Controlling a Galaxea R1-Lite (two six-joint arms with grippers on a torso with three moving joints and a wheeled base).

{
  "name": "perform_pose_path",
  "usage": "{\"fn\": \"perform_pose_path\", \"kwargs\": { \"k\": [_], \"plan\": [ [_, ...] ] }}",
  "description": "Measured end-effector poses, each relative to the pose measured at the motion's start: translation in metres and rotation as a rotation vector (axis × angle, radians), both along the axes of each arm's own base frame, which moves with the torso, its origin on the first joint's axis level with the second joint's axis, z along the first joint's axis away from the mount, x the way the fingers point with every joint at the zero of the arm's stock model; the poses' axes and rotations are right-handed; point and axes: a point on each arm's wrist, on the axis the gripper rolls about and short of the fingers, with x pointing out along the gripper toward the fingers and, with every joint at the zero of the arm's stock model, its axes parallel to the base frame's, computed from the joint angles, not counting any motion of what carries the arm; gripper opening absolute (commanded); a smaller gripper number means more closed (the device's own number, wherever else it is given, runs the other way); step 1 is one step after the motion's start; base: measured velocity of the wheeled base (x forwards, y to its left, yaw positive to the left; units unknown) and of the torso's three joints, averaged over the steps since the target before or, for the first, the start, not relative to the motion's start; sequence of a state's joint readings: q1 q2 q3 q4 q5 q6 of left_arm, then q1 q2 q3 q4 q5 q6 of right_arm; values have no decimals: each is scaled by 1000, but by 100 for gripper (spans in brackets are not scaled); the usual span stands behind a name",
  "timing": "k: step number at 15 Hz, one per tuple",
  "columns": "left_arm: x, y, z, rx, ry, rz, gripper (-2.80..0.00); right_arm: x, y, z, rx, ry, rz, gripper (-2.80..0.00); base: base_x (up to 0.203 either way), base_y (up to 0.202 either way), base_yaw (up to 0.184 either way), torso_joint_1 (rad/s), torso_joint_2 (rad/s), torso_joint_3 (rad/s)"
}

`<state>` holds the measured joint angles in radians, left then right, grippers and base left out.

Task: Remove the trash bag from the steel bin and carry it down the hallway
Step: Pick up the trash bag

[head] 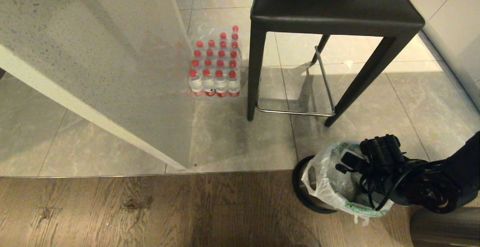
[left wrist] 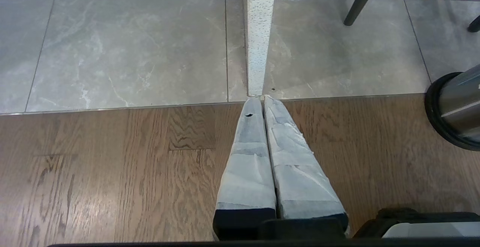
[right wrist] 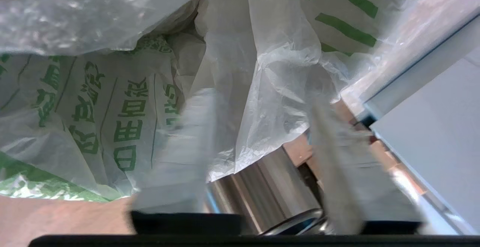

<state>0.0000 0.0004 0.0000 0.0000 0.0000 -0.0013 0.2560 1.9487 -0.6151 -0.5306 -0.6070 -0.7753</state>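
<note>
Translucent white plastic trash bag with green printing sits in the small shiny steel bin with black rim ring, its mouth spread open and one edge hanging over the rim. Bin stands on the brown wood-plank floor, right at the seam where it meets the grey marble-look tiles. Right gripper reaches over the bag's mouth; in the right wrist view its fingers stand apart with bag film between them, nothing pinched. Left gripper hangs parked above the wood floor near the tile seam, taped fingers pressed together, empty. Black stool with chrome footrest stands on the tiles behind the bin. Shrink-wrapped pack of red-capped water bottles sits beside the speckled grey counter slab.
</note>
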Motion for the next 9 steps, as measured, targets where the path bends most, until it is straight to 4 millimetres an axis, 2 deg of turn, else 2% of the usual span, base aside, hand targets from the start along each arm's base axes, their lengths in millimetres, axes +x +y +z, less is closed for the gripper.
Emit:
{"fn": "perform_pose_path", "kwargs": {
  "k": [9],
  "plan": [
    [0, 0, 0, 0, 0, 0, -280, 20, 2, -11, -66, 4, -25, 0, 0, 0, 0, 0, 0, 0]
  ]
}}
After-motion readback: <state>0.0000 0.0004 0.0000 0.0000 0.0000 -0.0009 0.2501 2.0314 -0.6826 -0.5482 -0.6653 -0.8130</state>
